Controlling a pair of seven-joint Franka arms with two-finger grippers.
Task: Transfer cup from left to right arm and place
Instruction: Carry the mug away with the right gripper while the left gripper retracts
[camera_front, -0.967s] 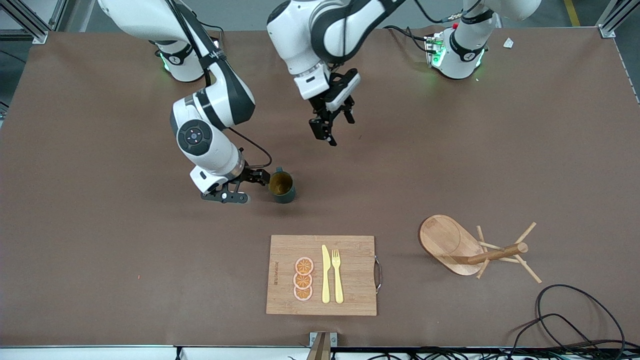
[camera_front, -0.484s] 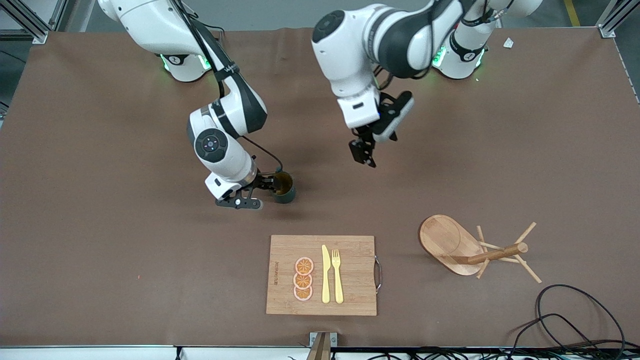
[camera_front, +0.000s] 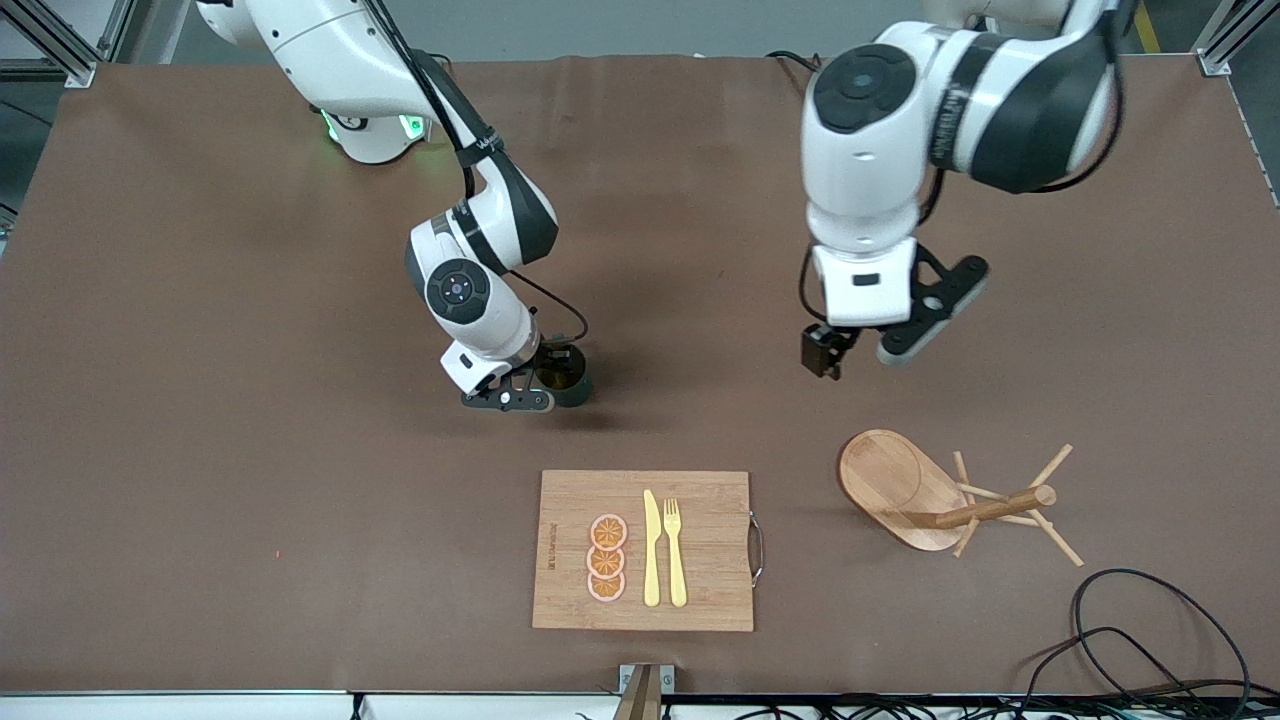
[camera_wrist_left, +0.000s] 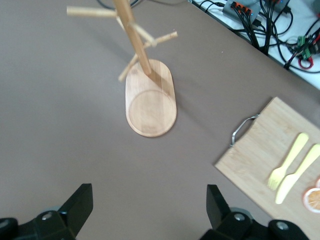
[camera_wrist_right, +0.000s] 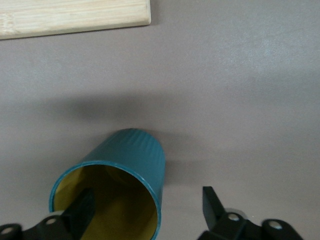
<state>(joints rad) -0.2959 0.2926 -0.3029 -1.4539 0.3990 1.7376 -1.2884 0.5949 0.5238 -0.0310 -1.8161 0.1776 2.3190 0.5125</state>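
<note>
The cup (camera_front: 573, 381) is dark teal with a mustard inside and stands upright on the table, farther from the front camera than the cutting board. My right gripper (camera_front: 545, 385) is down at its rim, open. In the right wrist view one fingertip (camera_wrist_right: 82, 210) sits inside the cup (camera_wrist_right: 135, 155) and the other stands outside, a gap away from the wall; the right gripper (camera_wrist_right: 146, 205) straddles that wall. My left gripper (camera_front: 828, 358) hangs open and empty over bare table toward the left arm's end, its jaws wide apart around the left gripper (camera_wrist_left: 149, 197) midpoint.
A wooden mug tree (camera_front: 940, 500) on an oval base (camera_wrist_left: 150, 95) stands toward the left arm's end. A cutting board (camera_front: 700, 540) with orange slices, a knife and a fork lies near the front edge. Black cables (camera_front: 1150, 640) trail at the front corner.
My left arm has swung from over the table's middle toward the mug tree, staying open. My right gripper has pushed up to the cup, so one finger now sits inside the rim.
</note>
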